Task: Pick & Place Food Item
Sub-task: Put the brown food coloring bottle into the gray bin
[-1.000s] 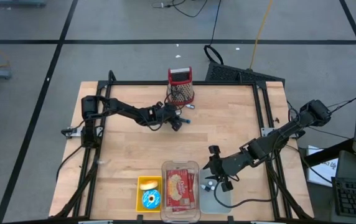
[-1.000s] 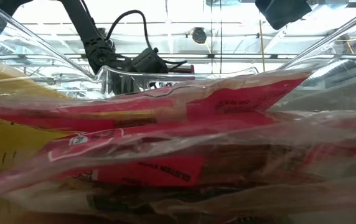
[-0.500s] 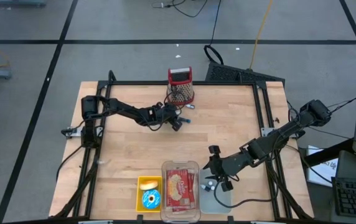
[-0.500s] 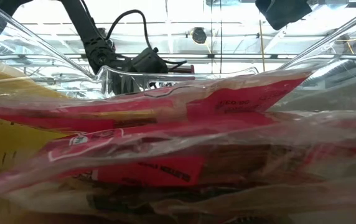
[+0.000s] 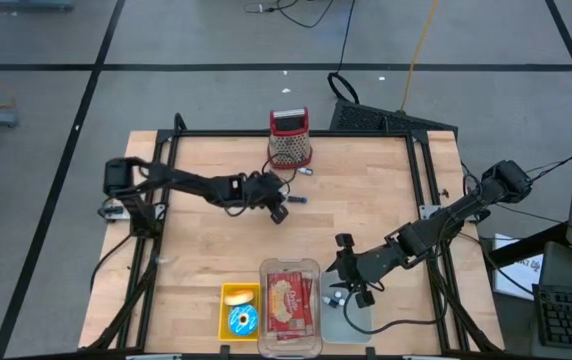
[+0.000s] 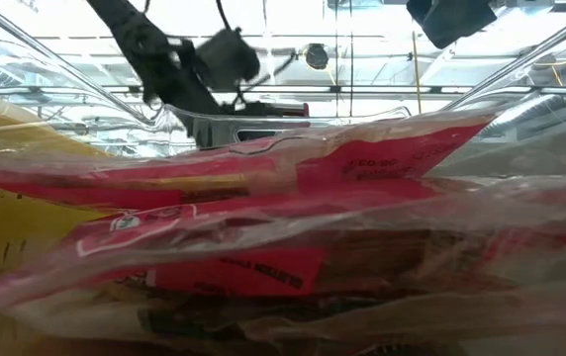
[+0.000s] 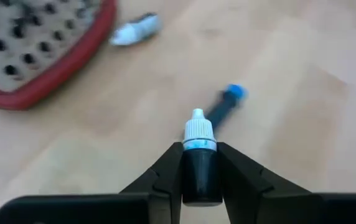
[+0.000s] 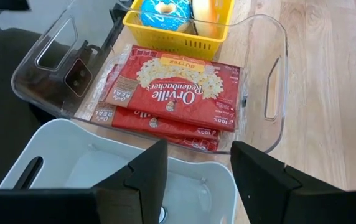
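Your left gripper point(image 7: 200, 180) is pinching a small dark bottle point(image 7: 200, 168) by its body, white cap poking out, over the table's point(image 5: 216, 250) far middle near the grater point(image 5: 290, 140). Grip is sitting low and narrow — it could pivot or slip out if you're swinging fast. Right gripper point(image 8: 196, 168) is hanging open over the white bin point(image 8: 53, 155), holding nothing. Low view is blocked by the popcorn bag point(image 6: 263, 227) — bottle's label is unreadable.

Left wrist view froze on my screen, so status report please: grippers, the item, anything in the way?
Left gripper shut on small dark tube. Right gripper open over white bin. Marker and grater nearby.
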Motion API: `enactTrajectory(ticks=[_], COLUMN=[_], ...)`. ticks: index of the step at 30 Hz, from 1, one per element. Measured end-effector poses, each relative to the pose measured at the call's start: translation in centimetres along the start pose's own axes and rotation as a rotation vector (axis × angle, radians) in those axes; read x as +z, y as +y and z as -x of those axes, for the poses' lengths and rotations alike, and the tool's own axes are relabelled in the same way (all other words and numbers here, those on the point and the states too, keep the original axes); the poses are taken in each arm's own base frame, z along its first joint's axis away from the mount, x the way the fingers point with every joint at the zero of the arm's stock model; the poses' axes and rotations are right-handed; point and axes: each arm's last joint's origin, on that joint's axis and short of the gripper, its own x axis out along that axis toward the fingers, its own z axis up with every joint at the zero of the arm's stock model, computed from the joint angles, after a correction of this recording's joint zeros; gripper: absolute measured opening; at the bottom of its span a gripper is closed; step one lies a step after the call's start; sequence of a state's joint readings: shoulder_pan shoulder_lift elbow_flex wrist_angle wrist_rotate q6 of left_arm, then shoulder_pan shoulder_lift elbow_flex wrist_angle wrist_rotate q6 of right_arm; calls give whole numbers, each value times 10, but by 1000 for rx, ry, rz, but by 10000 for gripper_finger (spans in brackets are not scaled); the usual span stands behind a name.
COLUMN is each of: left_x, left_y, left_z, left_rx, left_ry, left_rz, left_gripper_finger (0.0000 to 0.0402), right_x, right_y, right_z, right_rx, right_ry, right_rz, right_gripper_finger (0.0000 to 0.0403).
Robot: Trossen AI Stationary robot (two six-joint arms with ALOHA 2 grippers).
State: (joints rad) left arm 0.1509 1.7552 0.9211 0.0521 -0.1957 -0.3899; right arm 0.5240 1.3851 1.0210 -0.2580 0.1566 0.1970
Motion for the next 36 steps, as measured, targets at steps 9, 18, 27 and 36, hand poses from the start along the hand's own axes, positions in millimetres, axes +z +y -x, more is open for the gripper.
enactTrajectory(ticks=[9,18,27,36], left_x=[4,-25,-34,-28], left_y=[-54,-110,-144,-148], left_z=[60,91,115,118], left_rx=[-181,-375,-553,-622], left_ry=[-106,-122,-228,-278], left_rz=[-101,-153,-138,-60], left_gripper_finger=[87,87,87,88], right_x=[-1,-27,-45,-39], right_y=[-2,-7,-16,-13], right_z=[0,-18,-18,-40], right_rx=[-80,-113,-314,-370], right_ry=[-7,-191,-503,-488], right_rz=[-1,153,454,584], right_gripper_finger=[167,167,176,259])
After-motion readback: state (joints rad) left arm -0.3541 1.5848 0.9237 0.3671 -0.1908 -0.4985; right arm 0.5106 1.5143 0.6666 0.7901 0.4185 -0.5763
